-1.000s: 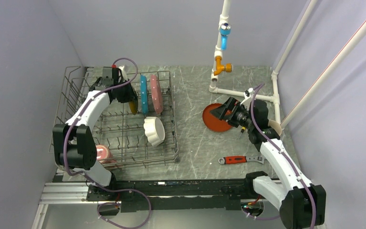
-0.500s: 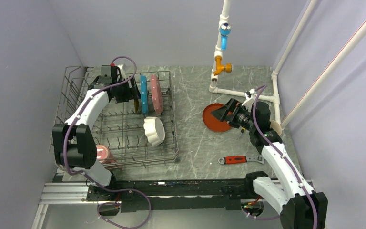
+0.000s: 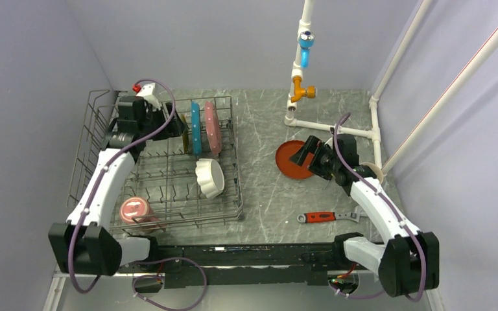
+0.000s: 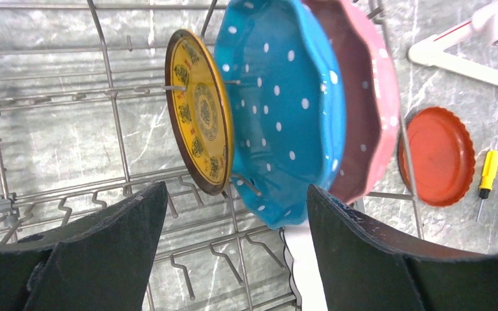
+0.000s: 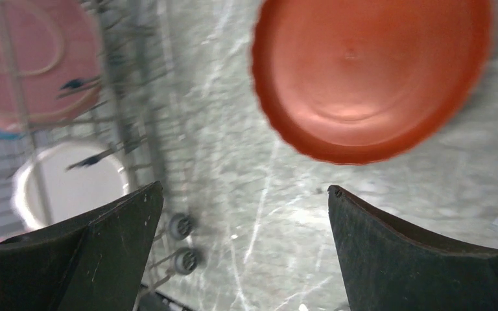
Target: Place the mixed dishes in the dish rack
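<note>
— Well, what is the left arm doing?
— The left gripper [image 4: 233, 194] is hanging wide open over the far end of the dish rack [image 3: 162, 178], with nothing between its fingers. The yellow-centred plate [image 4: 201, 113] is standing on edge between the tines just ahead of it. It is sitting beside the blue plate [image 4: 285, 97], and the pink scalloped plate [image 4: 369, 97] is leaning on the blue one's other side.

— And the other dishes?
— The white scalloped bowl [image 3: 209, 177] and the pink mug [image 3: 134, 210] are sitting in the rack as well. The orange-red dish [image 5: 369, 71] is lying flat on the table [image 3: 266, 188], to the right of the rack. The cream cup [image 3: 375, 172] is waiting near the right arm.

— So the right arm is taking this step?
— It is looking that way. The right gripper [image 5: 243, 188] is hovering close to the orange-red dish, spread fully and carrying nothing.

— How should it be going about it?
— A flat dish is offering little to pinch, so it should probably be aiming at the raised rim, one finger inside and one outside. It should be squeezing gently, then tipping the dish upright before the tines. Meanwhile the left arm should be backing straight out, sparing the standing plates.
</note>
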Tool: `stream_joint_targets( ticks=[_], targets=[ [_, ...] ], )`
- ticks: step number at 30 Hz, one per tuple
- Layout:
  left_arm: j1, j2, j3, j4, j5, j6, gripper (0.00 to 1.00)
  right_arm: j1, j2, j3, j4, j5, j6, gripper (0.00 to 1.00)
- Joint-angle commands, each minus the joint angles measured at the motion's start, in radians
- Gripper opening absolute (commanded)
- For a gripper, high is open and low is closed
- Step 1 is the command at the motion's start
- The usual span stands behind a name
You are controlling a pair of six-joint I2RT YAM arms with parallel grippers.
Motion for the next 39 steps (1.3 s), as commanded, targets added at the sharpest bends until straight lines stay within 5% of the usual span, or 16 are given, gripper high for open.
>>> stream_joint_targets(
  ticks=[1,8,17,25,30,36,39],
  targets=[
    [-0.003,-0.116,-0.057,0.109,-0.009,0.028,0.84,-0.003,0.057,0.074,-0.118,0.262,0.008,1.00],
    [-0.017,-0.270,-0.166,0.283,0.073,0.032,0.86,-0.004,0.084,-0.030,-0.051,0.395,0.084,0.95],
    [-0.069,-0.318,-0.169,0.282,0.068,0.078,0.89,0.000,0.336,0.041,-0.047,0.380,0.095,0.78],
    [-0.091,-0.319,-0.170,0.281,0.070,0.088,0.92,0.003,0.373,0.028,-0.001,0.425,0.153,0.66],
    [-0.110,-0.330,-0.176,0.285,0.046,0.103,0.92,0.005,0.456,0.074,-0.093,0.529,0.245,0.36],
    [-0.119,-0.319,-0.178,0.288,0.056,0.108,0.96,0.027,0.571,0.188,-0.199,0.586,0.270,0.33],
    [-0.138,-0.326,-0.182,0.288,0.054,0.119,0.97,0.044,0.592,0.193,-0.201,0.569,0.262,0.23]
  ],
)
